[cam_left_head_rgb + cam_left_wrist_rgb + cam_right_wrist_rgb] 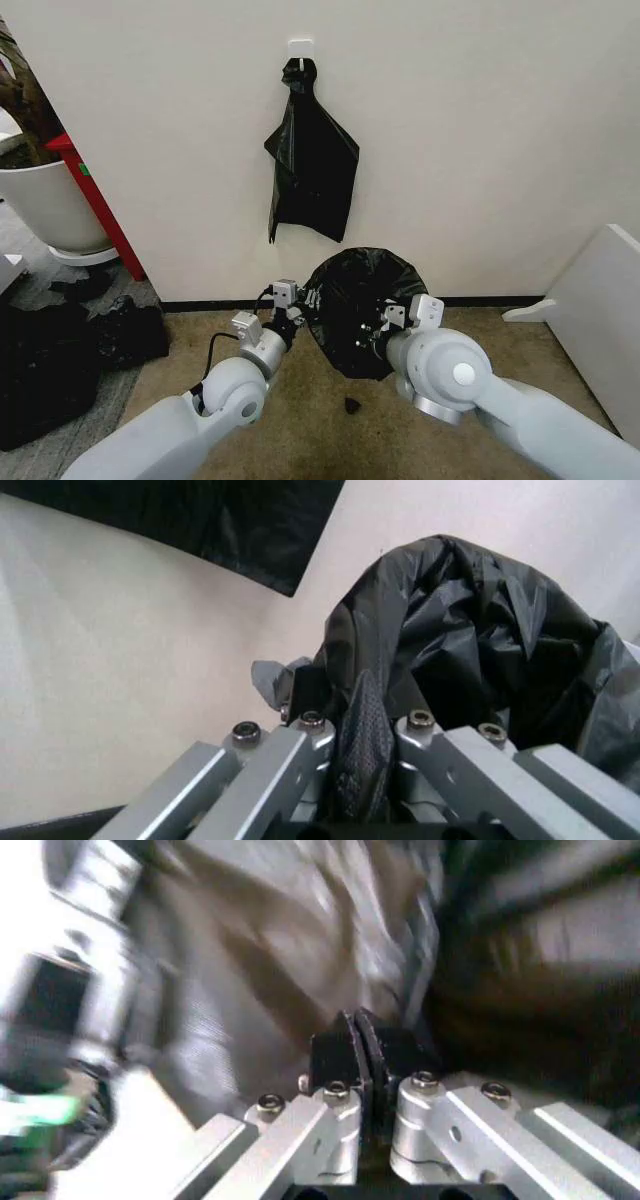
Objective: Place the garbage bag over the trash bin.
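Note:
The glossy black garbage bag point(360, 300) is spread open with its round mouth facing up close to the wall, between my two arms. The trash bin is hidden under it. My left gripper point(298, 308) is at the bag's left edge, shut on a fold of the plastic; in the left wrist view the garbage bag point(470, 630) runs down between the fingers of the left gripper point(360, 735). My right gripper point(376, 325) is at the bag's right front. In the right wrist view that gripper point(362, 1046) has its pads pressed together with nothing between them, in front of the wrinkled film of the garbage bag point(280, 952).
A narrower black sack point(312, 160) hangs from a wall hook right above. A white planter point(45, 205) and a red post point(100, 210) stand at the left, with black bundles point(60, 360) on the floor. A white board point(600, 320) leans at the right. A small black scrap point(353, 404) lies on the carpet.

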Robot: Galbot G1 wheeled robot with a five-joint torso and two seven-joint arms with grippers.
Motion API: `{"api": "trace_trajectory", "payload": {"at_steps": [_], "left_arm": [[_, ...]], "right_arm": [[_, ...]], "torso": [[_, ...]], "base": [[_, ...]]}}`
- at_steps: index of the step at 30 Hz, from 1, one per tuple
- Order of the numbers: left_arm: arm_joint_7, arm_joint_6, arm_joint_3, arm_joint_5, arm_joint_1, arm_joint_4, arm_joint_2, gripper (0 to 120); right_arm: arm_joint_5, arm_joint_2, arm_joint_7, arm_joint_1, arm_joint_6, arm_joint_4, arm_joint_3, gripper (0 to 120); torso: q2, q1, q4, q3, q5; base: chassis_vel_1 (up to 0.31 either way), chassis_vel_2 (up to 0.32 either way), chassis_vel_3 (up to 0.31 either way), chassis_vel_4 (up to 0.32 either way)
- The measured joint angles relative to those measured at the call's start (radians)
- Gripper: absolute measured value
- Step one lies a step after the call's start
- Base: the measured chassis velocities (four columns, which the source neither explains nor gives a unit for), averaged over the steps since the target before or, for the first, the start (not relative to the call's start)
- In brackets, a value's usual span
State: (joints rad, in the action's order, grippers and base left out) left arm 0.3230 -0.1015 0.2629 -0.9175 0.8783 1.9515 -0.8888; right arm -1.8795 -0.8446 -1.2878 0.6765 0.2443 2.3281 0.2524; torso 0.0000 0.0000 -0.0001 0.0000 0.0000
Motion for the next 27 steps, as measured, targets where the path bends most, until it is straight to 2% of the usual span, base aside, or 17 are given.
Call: {"api": "trace_trajectory", "payload": {"at_steps": [3,8,13,19,22,27], "left_arm": [[-0.006,-0.002,0.000,0.009,0.000,-0.004,-0.004,4],[-0.013,-0.008,0.005,0.033,0.007,-0.010,-0.008,4],[-0.014,-0.010,0.006,0.040,0.007,-0.004,-0.007,4],[-0.013,-0.010,0.004,0.043,0.004,0.008,-0.005,4],[-0.012,-0.010,0.003,0.043,-0.003,0.005,-0.012,4],[-0.012,-0.010,0.001,0.043,-0.014,-0.006,-0.021,4]], "right_arm": [[-0.015,0.006,0.005,-0.054,0.001,0.012,-0.019,0],[-0.005,-0.016,0.020,-0.119,0.016,-0.062,-0.019,0],[0.050,-0.089,0.017,-0.131,0.026,-0.202,0.034,0],[0.091,-0.163,-0.010,-0.131,0.020,-0.290,0.101,0],[0.102,-0.182,-0.032,-0.132,0.011,-0.290,0.145,0],[0.086,-0.178,-0.047,-0.138,0.006,-0.254,0.156,0]], "torso": [[0.000,0.000,0.0000,0.000,0.0000],[0.000,0.000,0.0003,0.000,-0.0001],[0.000,0.000,0.0002,0.000,0.0001],[0.000,0.000,0.0003,0.000,0.0000],[0.000,0.000,0.0003,0.000,0.0000],[0.000,0.000,0.0001,0.000,0.0000]], "base": [[0.000,0.000,0.000,0.000],[0.000,0.000,0.000,0.000],[0.000,0.000,0.000,0.000],[0.000,0.000,0.000,0.000],[0.000,0.000,0.000,0.000],[0.000,0.000,0.000,0.000]]}}
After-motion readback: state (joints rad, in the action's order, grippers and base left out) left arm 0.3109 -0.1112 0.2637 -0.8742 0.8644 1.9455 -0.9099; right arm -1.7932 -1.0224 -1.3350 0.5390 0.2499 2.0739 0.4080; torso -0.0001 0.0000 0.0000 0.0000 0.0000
